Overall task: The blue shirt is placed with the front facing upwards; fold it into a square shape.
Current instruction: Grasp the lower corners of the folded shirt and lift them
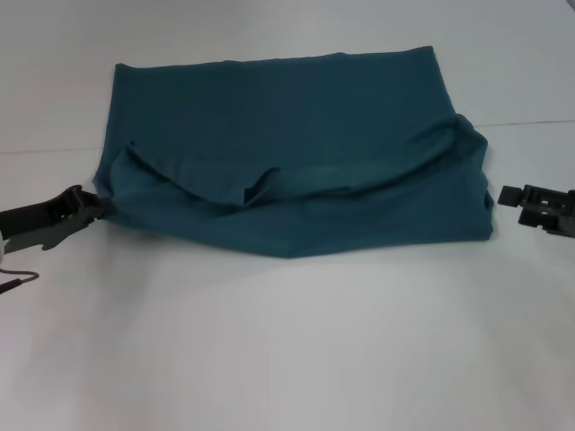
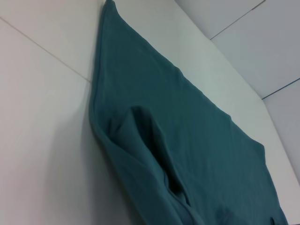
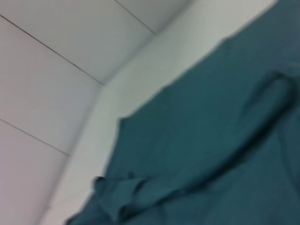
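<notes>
**Ana:** Head view first: where does the blue shirt [image 1: 296, 144] lie?

**Ben:** It lies on the white table [image 1: 287, 341], spread wide and already doubled over; a loose, wrinkled flap runs across its near half, with a curved fold sagging through the middle; no lettering or collar shows, only plain teal cloth.

**Ana:** And the grippers?

**Ben:** The left gripper [image 1: 101, 206] sits at the shirt's left near corner, its tips touching the cloth edge; it pinches the fabric. The right gripper [image 1: 505, 195] hovers just beside the shirt's right edge, apart from it; its fingers are open.

**Ana:** Left wrist view?

**Ben:** The shirt [image 2: 187, 140] stretches away across the table [image 2: 42, 140]; a raised ridge of folded cloth stands up along its side; no fingers show.

**Ana:** Right wrist view?

**Ben:** Blurred; the shirt [image 3: 211, 140] fills much of it, with a bunched, crumpled corner resting on the table [image 3: 70, 93]; no fingers are visible.
</notes>
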Controlling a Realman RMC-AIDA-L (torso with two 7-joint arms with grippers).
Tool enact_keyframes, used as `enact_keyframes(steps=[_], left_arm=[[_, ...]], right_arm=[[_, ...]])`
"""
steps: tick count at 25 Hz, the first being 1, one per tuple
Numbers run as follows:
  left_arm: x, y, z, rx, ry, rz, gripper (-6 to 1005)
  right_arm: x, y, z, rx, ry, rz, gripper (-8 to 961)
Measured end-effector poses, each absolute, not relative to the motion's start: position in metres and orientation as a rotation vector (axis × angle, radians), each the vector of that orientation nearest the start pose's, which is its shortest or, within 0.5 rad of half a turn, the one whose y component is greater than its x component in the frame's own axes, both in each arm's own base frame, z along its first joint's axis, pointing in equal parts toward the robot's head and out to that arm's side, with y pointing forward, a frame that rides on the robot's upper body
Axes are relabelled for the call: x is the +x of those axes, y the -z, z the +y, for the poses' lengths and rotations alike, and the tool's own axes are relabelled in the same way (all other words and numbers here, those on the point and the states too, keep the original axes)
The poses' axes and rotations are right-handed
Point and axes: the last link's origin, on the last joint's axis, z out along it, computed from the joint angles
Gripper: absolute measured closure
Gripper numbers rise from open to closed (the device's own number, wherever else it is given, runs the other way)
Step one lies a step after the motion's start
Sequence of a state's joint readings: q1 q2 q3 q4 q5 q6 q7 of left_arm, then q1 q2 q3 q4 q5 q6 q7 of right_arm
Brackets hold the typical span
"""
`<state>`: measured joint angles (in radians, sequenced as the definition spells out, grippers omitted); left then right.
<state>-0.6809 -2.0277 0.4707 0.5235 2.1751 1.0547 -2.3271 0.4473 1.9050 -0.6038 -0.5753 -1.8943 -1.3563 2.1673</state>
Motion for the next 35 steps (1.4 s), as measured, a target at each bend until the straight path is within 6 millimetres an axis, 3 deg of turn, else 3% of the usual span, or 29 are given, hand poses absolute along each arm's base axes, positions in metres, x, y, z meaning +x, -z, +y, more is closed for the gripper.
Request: enact_keyframes(steps=[7,11,15,19,27,35], left_arm=[[-0.3,-0.023,0.41,-1.808,0.742,-1.791,995],[-0.3,-0.024,0.41,-1.802,0.741,-1.789,996],[-0.3,-0.023,0.41,-1.802,0.741,-1.79,996],[-0.3,-0.024,0.41,-1.801,0.743,-1.791,996],[-0.302,-0.023,0.409,-1.792,0.747,-1.798,995],[-0.305,-0.022,0.407,-1.774,0.746,-1.8,994]], right_arm=[[0.338,-0.113,0.38,-1.923,-0.614,1.715,145],[0.328,-0.119,0.401,-1.906,-0.501,1.704,150],[0.32,-0.113,0.417,-1.902,-0.362,1.684,155],[0.313,-0.103,0.427,-1.905,-0.329,1.656,160],[0.313,-0.068,0.429,-1.876,-0.318,1.666,169],[0.314,-0.051,0.429,-1.866,-0.3,1.677,179]])
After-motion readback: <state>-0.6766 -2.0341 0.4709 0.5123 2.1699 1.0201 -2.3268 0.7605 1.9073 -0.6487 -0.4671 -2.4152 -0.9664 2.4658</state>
